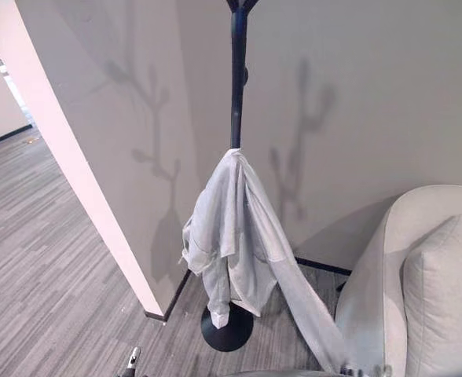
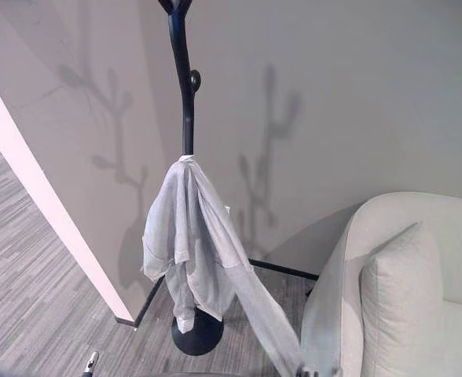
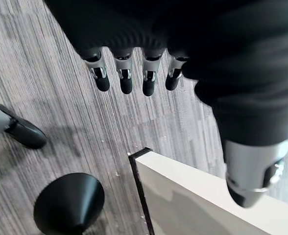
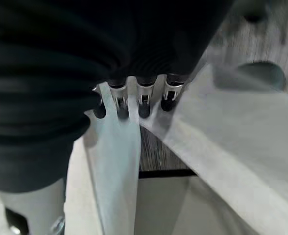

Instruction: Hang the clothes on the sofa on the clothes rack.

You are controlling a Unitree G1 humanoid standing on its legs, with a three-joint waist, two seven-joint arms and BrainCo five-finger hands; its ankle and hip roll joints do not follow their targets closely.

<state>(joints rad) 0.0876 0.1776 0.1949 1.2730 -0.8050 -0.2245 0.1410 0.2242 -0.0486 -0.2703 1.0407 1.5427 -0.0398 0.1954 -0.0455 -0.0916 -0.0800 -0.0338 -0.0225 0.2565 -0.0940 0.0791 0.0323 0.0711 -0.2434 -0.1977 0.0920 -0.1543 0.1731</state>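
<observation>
Pale grey shirt [image 1: 231, 243] hangs on the rack [image 1: 238, 78]; hanging looks done. My right hand [image 4: 134, 100] is open against its trailing sleeve [image 2: 266, 318]; my left hand [image 3: 129, 78] hangs relaxed and empty.

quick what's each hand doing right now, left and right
Left hand: open, fingers relaxed over the floor, holding nothing.
Right hand: fingers against the light grey shirt that hangs on the clothes rack; it is open, not gripping.

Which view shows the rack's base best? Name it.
The left eye view: the rack's base sits whole on the floor under the hanging shirt. The right eye view shows it too; the left wrist view catches part; the right wrist view blurs it.
</observation>
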